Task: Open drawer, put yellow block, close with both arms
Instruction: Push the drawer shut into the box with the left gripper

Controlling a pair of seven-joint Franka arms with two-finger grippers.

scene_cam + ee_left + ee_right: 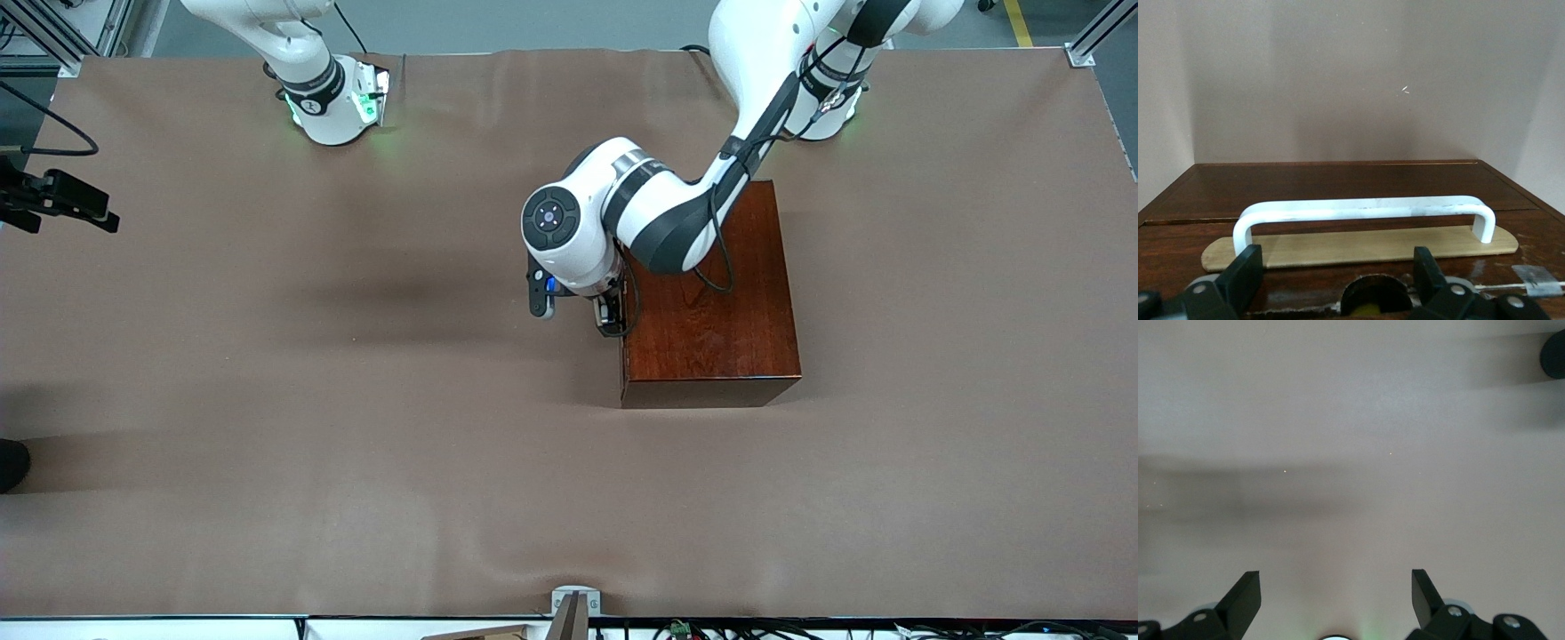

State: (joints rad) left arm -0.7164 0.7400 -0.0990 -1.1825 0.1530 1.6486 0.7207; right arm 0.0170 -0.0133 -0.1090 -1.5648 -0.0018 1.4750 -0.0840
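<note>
Two arms, drawer shut, so the closing step is all but done. Left gripper (1335,280), jaws wide and empty, faces the white U-shaped handle (1361,210) on the glossy reddish-brown box (711,302) at frame centre. Next: back away from the bar, leaving the drawer shut. Right gripper (1336,597) waits wide open, empty, over bare matte brown table (267,356). Yellow block: a bit of yellow shows through the box's round hole.

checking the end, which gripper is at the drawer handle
The left gripper: its open fingers sit right by the white handle of the drawer. The right gripper faces only bare table.
</note>
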